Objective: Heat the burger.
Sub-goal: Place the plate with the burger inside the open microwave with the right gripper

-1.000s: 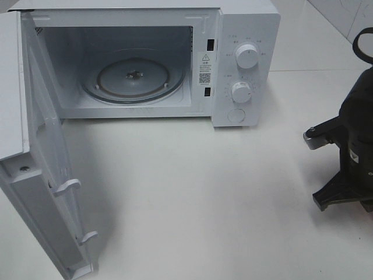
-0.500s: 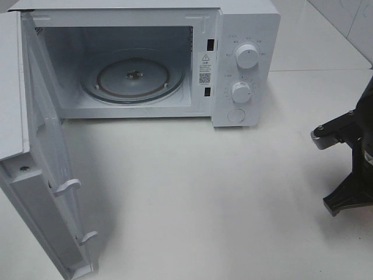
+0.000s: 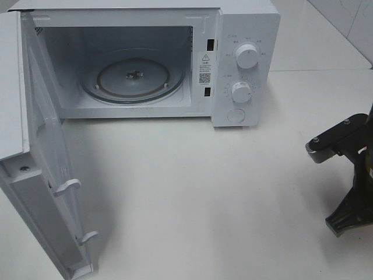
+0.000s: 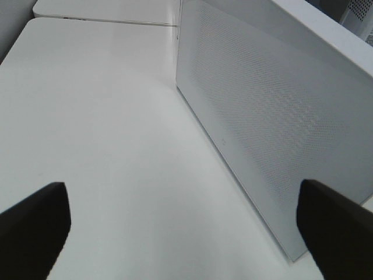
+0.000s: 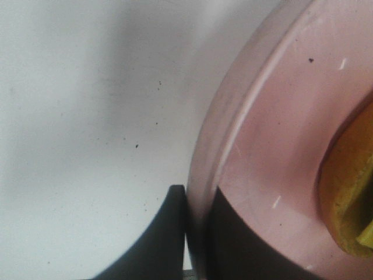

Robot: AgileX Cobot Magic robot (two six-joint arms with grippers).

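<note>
The burger (image 5: 345,181), one only, shows to us just as a yellow-brown sliver at the border of the right wrist view. It sits on the single pink plate (image 5: 274,116), set in from the rim. The right pincer (image 5: 198,233) is clenched on that rim, with one dark finger (image 5: 163,239) outside on the desk side and the other (image 5: 239,245) inside on the plate floor. Beside the plate we see bare white desk with a few small dark specks.

In the high view we count one microwave (image 3: 256,23), standing at the back of the desk (image 3: 204,192). Its one door (image 3: 46,192) is swung fully out to the left of that view, and its free edge reaches the near border. Two latch hooks (image 3: 65,186) (image 3: 87,237) jut from the door's inner face. Inside lies one glass turntable (image 3: 133,79). The panel carries two knobs, an upper (image 3: 247,56) and a lower (image 3: 240,91), with one round button (image 3: 235,115) beneath them. The right arm (image 3: 349,175) is cut off by the right border of this view, well apart from the microwave. A broad stretch of white desk runs from the door across to that arm, in front of the mouth of the cavity.

The left pincer (image 4: 182,204) is released, its two dark fingers (image 4: 35,230) spread wide. It hangs over the desk just beside the door's perforated outer face.
</note>
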